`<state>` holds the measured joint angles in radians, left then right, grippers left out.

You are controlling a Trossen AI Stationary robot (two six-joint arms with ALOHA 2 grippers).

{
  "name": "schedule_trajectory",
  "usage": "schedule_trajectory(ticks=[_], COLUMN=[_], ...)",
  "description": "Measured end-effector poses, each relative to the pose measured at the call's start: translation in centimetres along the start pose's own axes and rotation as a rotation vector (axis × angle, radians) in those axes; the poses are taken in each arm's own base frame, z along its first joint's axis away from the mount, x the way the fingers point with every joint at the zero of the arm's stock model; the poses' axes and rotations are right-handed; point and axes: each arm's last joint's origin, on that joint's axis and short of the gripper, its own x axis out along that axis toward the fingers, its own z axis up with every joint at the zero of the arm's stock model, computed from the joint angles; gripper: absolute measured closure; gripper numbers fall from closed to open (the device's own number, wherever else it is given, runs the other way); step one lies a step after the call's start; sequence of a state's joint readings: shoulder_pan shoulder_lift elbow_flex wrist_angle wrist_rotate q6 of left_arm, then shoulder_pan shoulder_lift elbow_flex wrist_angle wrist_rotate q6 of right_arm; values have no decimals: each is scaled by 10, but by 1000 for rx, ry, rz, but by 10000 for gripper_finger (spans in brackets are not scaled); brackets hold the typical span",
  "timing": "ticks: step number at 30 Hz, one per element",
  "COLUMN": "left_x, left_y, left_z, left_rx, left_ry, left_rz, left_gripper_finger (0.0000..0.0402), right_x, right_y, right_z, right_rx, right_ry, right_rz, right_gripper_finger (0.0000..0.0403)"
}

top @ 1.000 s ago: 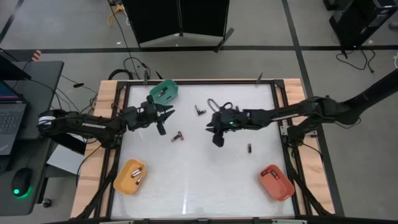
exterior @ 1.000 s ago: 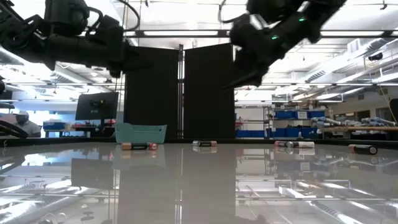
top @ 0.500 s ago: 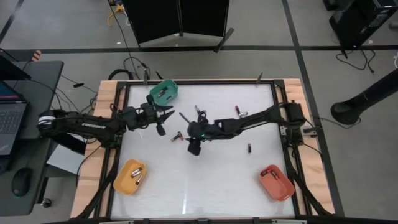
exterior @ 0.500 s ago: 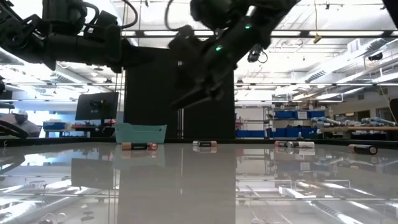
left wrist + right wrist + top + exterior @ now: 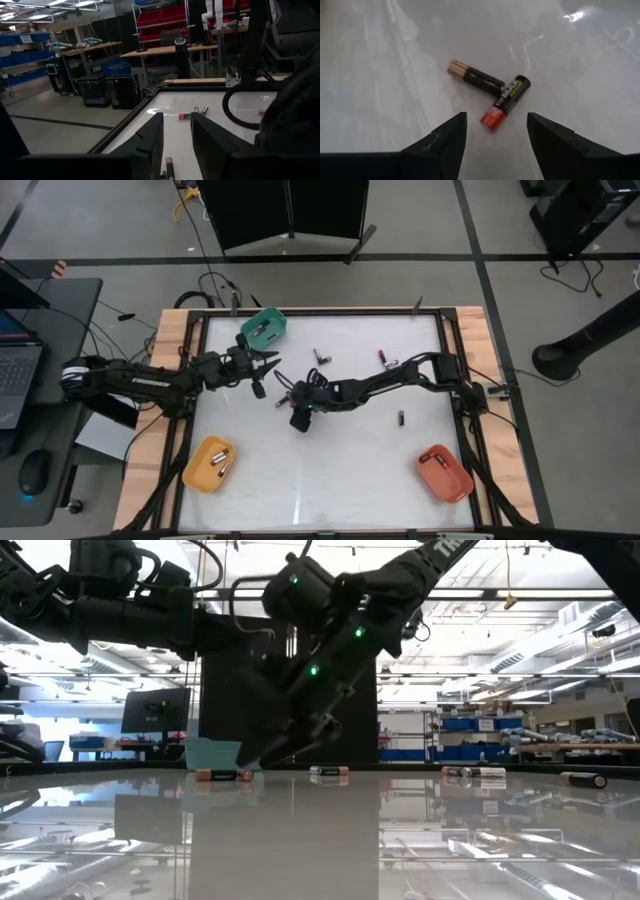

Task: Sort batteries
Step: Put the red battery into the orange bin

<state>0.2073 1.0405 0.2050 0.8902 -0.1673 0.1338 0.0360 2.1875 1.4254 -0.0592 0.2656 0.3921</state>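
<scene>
Two batteries lie touching on the white table near its middle: a dark one with a gold end (image 5: 475, 77) and a black one with a red end (image 5: 506, 101). My right gripper (image 5: 495, 135) hangs open just above them, slanting down, a finger on either side and touching neither. In the high view it (image 5: 297, 408) covers this pair. My left gripper (image 5: 264, 372) waits open and level by the green bin (image 5: 265, 327), holding nothing. Other batteries (image 5: 320, 357) (image 5: 385, 360) (image 5: 401, 418) lie loose on the table.
An orange bin (image 5: 210, 463) with batteries stands at the near left and a red bin (image 5: 445, 473) at the near right. The green bin at the far left also holds batteries. A wooden frame (image 5: 175, 380) rims the table.
My right gripper has swept from right of centre toward the table's left edge and come down until it hangs low over the two batteries in the middle. The batteries have not moved.
</scene>
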Motion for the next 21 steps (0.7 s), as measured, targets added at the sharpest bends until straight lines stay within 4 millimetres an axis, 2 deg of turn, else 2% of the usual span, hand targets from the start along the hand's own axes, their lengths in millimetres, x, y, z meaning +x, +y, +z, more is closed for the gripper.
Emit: schedule_trajectory(ticks=[4,13,21], left_x=[0,0,0], left_y=[0,0,0], left_z=[0,0,0], left_rx=[15,18,18], left_ry=[-1,-2,-1], left_rz=[0,0,0], left_gripper_finger=[296,296,296], right_x=[7,7,12], right_y=[-1,-3,-8], right_z=[-5,-3,-4], right_rx=[-1,6,18], right_ry=[-5,-21,-20], right_rz=[-21,-50,-63], right_gripper_finger=[185,187,208])
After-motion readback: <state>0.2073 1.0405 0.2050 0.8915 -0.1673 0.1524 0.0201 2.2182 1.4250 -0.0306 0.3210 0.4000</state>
